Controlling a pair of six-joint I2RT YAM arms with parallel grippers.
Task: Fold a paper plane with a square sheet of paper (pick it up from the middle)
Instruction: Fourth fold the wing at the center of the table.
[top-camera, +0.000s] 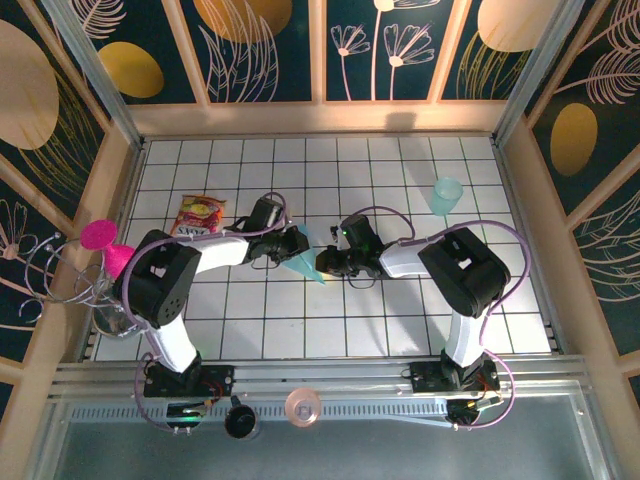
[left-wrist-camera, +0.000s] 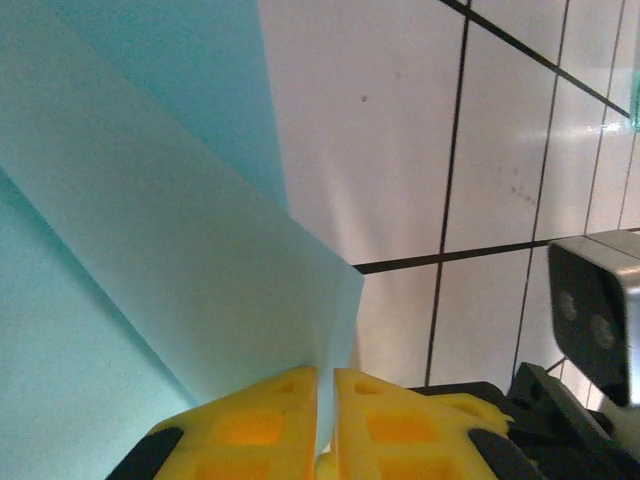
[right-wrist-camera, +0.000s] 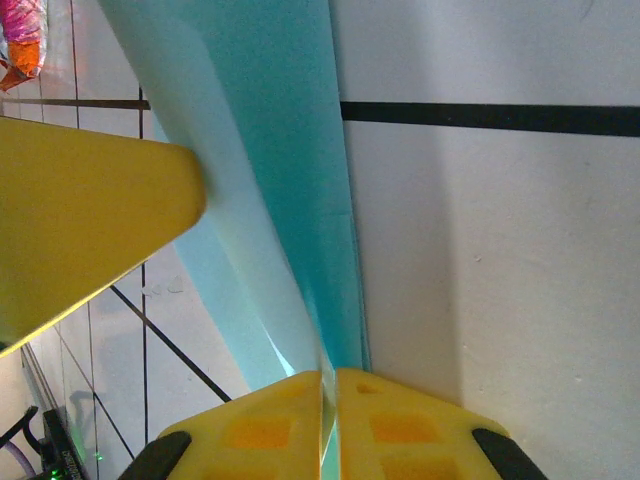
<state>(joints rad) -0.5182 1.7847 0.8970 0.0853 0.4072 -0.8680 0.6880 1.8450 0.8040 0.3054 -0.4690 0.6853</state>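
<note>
The light-blue sheet of paper (top-camera: 308, 265) is folded into a narrow pointed shape and hangs between my two grippers near the middle of the tiled table. My left gripper (top-camera: 295, 245) holds its left side. In the left wrist view the yellow fingers (left-wrist-camera: 260, 420) are shut on an edge of the paper (left-wrist-camera: 150, 250), pinched at the left gripper (left-wrist-camera: 325, 420). My right gripper (top-camera: 325, 262) holds the other side. In the right wrist view the right gripper (right-wrist-camera: 328, 420) is shut on the layered folds of the paper (right-wrist-camera: 290, 200). A yellow finger of the left gripper (right-wrist-camera: 80, 220) touches the paper there.
A translucent teal cup (top-camera: 446, 195) stands at the back right. A red and yellow snack bag (top-camera: 203, 215) lies just beyond my left forearm. A pink cup (top-camera: 100, 235) and a wire rack (top-camera: 60, 275) stand at the left wall. Wooden walls enclose the table.
</note>
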